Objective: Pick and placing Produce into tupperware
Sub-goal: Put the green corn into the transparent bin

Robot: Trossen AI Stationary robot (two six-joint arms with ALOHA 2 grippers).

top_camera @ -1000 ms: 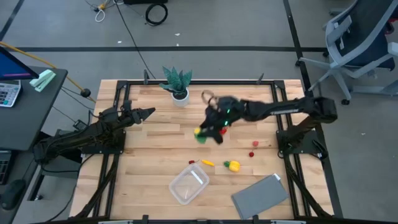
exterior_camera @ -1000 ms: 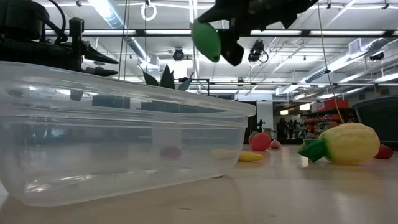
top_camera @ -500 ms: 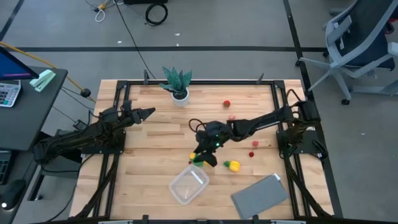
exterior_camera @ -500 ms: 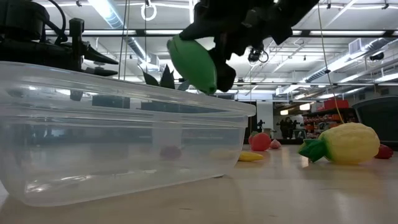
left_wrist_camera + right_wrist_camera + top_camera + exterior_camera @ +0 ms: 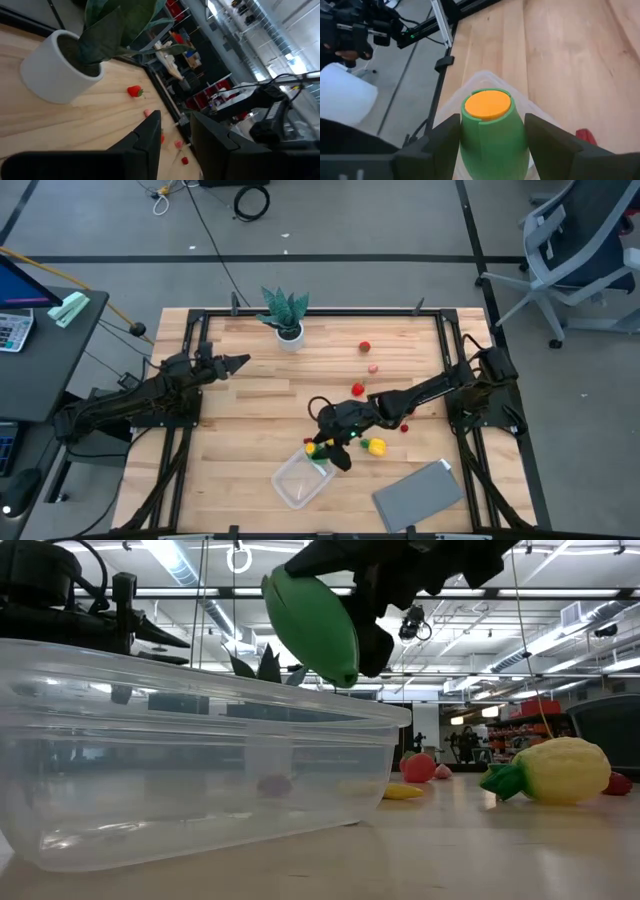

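Right wrist view shows the right gripper (image 5: 492,137) clamped on a green produce piece (image 5: 492,127) just above the tupperware (image 5: 302,477), so releasing it inside seems next.

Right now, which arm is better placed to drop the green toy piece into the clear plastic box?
The right. The right gripper already holds the green toy fruit with the orange end just over the clear plastic box, while the left gripper waits far off at the table's left edge.
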